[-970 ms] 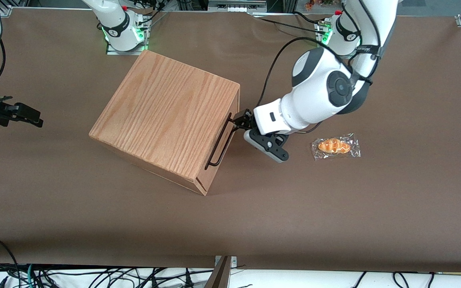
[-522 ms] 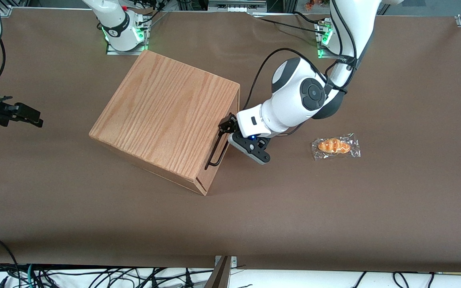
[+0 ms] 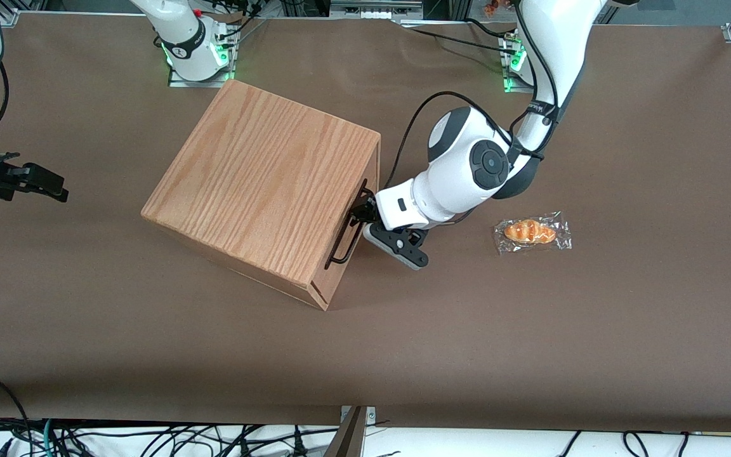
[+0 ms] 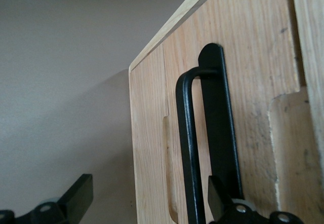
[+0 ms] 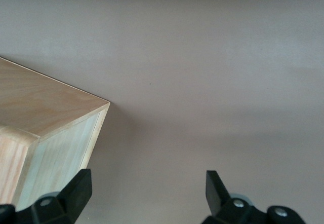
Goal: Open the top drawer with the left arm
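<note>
The oak cabinet [image 3: 264, 187] stands on the brown table, and its top drawer [image 4: 253, 67] is shut, with the front flush with the body. A long thin black wire handle [image 3: 347, 230] runs along that front. The left arm's black gripper [image 3: 360, 212] is right at the drawer front, about midway along the handle. In the left wrist view the gripper [image 4: 149, 196] is open wide. The handle bar [image 4: 188, 148] passes between its two fingers without touching either. One finger [image 4: 77, 197] hangs over the bare table beside the cabinet's edge, while its partner [image 4: 218, 197] is over the handle's black mounting strip.
A wrapped bread roll [image 3: 532, 231] lies on the table toward the working arm's end, close to the arm's wrist. The two arm bases [image 3: 197, 47] sit at the table's edge farthest from the front camera. Cables hang below the near edge.
The left arm has swung in toward the cabinet. Its gripper went from just off the handle's upper end to around the bar, then slid along it nearer the front camera. The drawer has not moved.
</note>
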{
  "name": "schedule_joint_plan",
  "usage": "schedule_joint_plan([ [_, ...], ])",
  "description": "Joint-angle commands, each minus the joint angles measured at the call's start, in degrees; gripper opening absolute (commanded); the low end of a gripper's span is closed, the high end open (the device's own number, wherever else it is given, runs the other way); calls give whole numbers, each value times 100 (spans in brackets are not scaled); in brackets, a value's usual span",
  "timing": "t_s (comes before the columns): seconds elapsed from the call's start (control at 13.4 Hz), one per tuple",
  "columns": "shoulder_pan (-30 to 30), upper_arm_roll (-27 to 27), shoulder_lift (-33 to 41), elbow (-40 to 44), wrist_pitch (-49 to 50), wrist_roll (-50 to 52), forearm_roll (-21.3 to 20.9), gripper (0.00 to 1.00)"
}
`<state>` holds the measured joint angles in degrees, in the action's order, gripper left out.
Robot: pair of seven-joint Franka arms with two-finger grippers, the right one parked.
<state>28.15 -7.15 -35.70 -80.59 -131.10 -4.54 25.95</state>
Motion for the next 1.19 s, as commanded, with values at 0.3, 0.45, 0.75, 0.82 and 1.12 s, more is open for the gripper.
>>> schedule_joint_plan([
  [0.3,68,82,-148,166,5,-21,-723,100],
  [0.45,15,117,-139,166,23,-21,-775,100],
  [0.75,-160,143,-104,175,93,-21,-1276,100],
  [0.82,-239,143,-96,158,119,-21,-1276,100],
  [1.12,-644,143,-17,193,532,-117,-1294,100],
])
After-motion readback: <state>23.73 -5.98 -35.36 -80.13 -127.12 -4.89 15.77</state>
